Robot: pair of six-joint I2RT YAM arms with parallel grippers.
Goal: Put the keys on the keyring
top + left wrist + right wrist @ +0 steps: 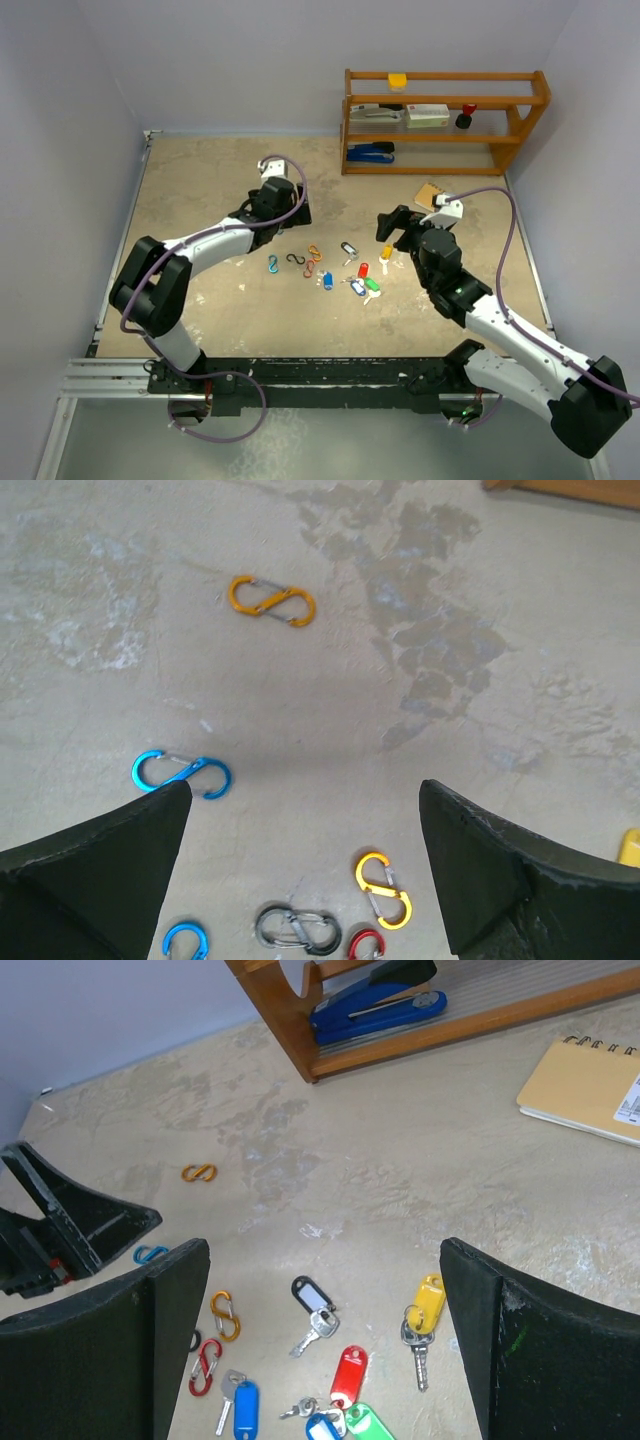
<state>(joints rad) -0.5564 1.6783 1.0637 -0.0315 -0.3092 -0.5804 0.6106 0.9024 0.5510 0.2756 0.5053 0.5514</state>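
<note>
Several small keys with coloured tags lie loose on the table between the arms: yellow [386, 254], black-and-white [348, 248], red [363, 270], blue [327, 281] and green [371, 284]. The right wrist view shows the yellow [428, 1305], black-and-white [312, 1295], red [348, 1375] and blue [244, 1408] tags. S-shaped clips lie to their left: blue [272, 263], black [294, 260], orange [313, 253]. My left gripper [288, 210] is open and empty above the clips [305, 800]. My right gripper [392, 226] is open and empty above the keys [322, 1250].
A wooden shelf [445, 120] stands at the back right with a blue stapler [370, 152] on its lowest level. A tan notebook [430, 192] lies in front of it. One orange clip [272, 600] lies apart from the others.
</note>
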